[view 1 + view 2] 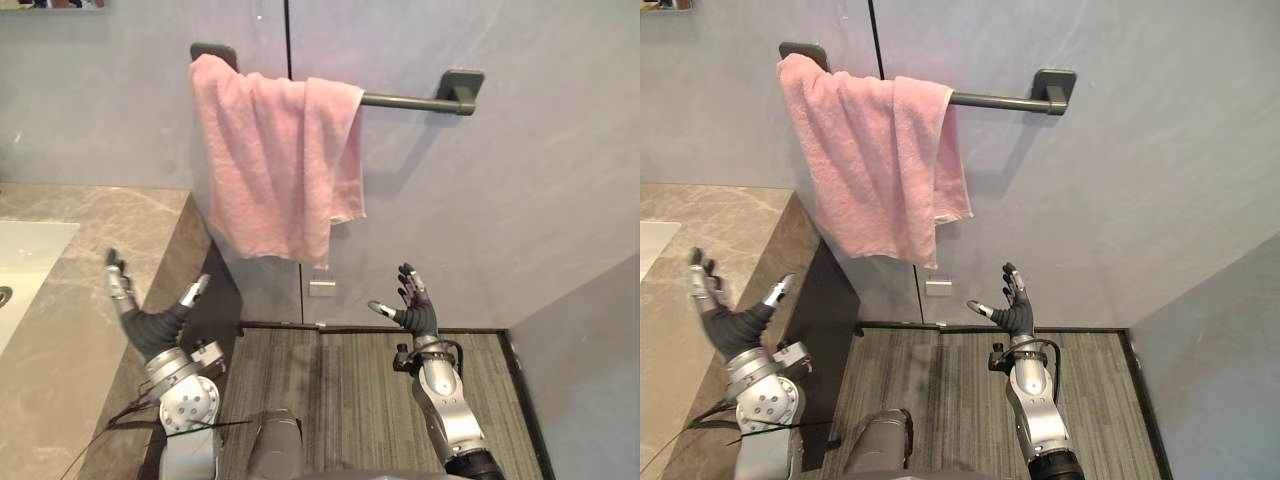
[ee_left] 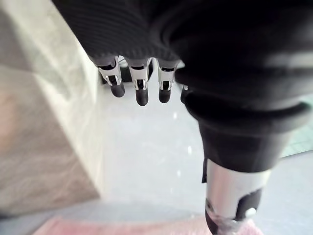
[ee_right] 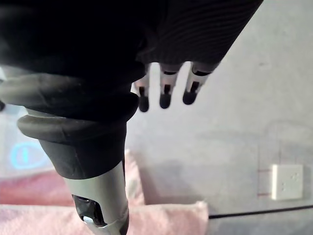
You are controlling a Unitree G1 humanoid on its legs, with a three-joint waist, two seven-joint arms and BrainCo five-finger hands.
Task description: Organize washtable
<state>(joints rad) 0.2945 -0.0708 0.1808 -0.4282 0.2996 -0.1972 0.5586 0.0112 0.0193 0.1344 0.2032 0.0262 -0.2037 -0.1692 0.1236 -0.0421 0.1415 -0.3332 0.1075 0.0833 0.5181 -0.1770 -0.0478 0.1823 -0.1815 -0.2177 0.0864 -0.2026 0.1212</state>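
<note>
A pink towel (image 1: 275, 165) hangs draped over the left part of a dark wall rail (image 1: 415, 100), its lower edge uneven. The stone washtable (image 1: 90, 300) with a white sink (image 1: 25, 265) lies at the left. My left hand (image 1: 150, 315) is raised beside the washtable's corner, fingers straight and spread, holding nothing. My right hand (image 1: 412, 305) is raised below and right of the towel, open and empty too. Both hands are apart from the towel. The towel's pink edge (image 3: 166, 215) appears past my right hand's thumb (image 3: 100, 210) in the right wrist view.
A grey wall (image 1: 520, 190) stands behind the rail, with a small white socket (image 1: 322, 288) low on it. Striped grey flooring (image 1: 340, 390) lies below. A side wall (image 1: 590, 370) closes in at the right.
</note>
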